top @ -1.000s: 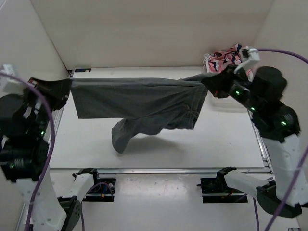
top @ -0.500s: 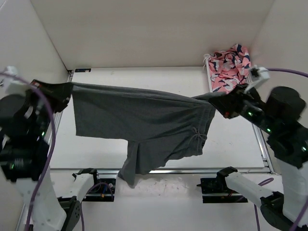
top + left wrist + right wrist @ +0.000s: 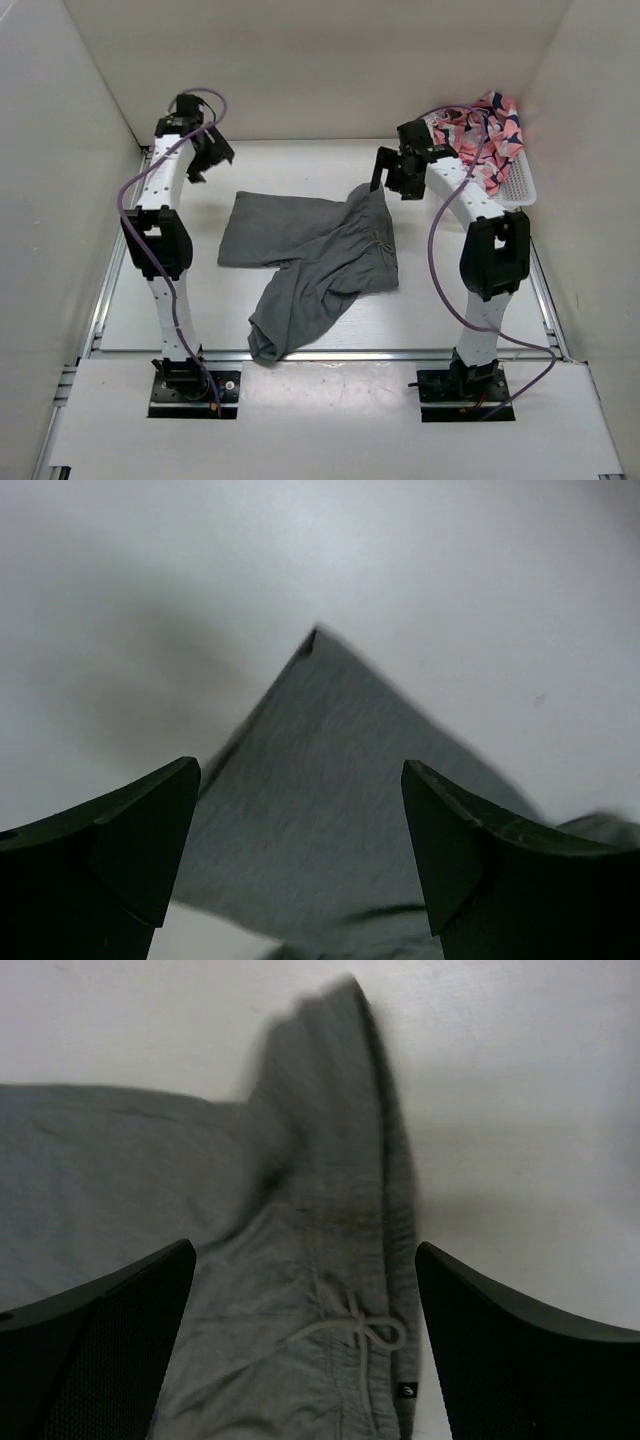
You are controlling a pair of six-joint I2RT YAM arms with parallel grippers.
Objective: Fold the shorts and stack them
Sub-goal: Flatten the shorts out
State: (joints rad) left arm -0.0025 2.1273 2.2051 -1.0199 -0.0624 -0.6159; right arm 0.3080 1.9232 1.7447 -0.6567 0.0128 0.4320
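Looking down from above: the shorts (image 3: pixel 310 250) lie rumpled on the desk (image 3: pixel 190 300). One leg is spread flat toward the left, the other trails to the near edge, and the waistband is on the right.
Left claw, overhead: the left claw (image 3: pixel 203 165) hangs over the far-left part of the desk, just beyond the flat leg's corner and apart from the cloth.
Right claw, overhead: the right claw (image 3: pixel 384 172) hovers at the far end of the waistband.
Basket: a white basket (image 3: pixel 520 185) in the far-right corner holds a pink patterned cloth (image 3: pixel 480 125).
Left wrist view: the fingers (image 3: pixel 130 850) stand spread wide with nothing between them. A pointed grey corner of the shorts lies flat on the desk below.
Right wrist view: the fingers (image 3: pixel 530 1350) are spread wide and empty. The gathered waistband and the drawstring (image 3: pixel 355 1330) bow lie below, and the cloth's far peak is blurred.
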